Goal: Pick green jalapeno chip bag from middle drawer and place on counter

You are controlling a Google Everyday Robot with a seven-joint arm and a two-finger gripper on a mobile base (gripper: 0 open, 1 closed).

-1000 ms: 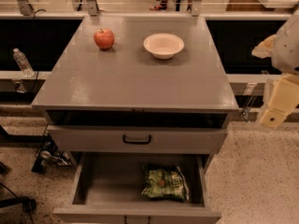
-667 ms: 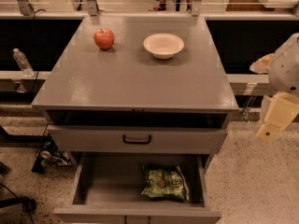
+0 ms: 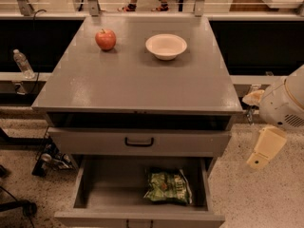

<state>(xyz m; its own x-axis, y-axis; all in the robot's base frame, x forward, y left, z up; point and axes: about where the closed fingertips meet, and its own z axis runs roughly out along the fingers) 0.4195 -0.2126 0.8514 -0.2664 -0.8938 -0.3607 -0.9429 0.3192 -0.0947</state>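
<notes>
The green jalapeno chip bag (image 3: 167, 186) lies flat on the floor of the open middle drawer (image 3: 114, 186), right of the drawer's centre. The counter (image 3: 137, 75) is the grey cabinet top above it. My gripper (image 3: 264, 151) hangs at the right edge of the view, beside the cabinet's right side and outside the drawer. It is level with the closed drawer front and well to the right of and above the bag. It holds nothing that I can see.
A red apple (image 3: 105, 39) and a white bowl (image 3: 166, 46) sit at the back of the counter. A closed drawer front with a black handle (image 3: 138, 141) sits above the open drawer. A water bottle (image 3: 23, 63) stands at the left. Cables lie on the floor at the lower left.
My gripper has moved down and a little left along the cabinet's right side. The bag, the drawer, the apple and the bowl have not moved.
</notes>
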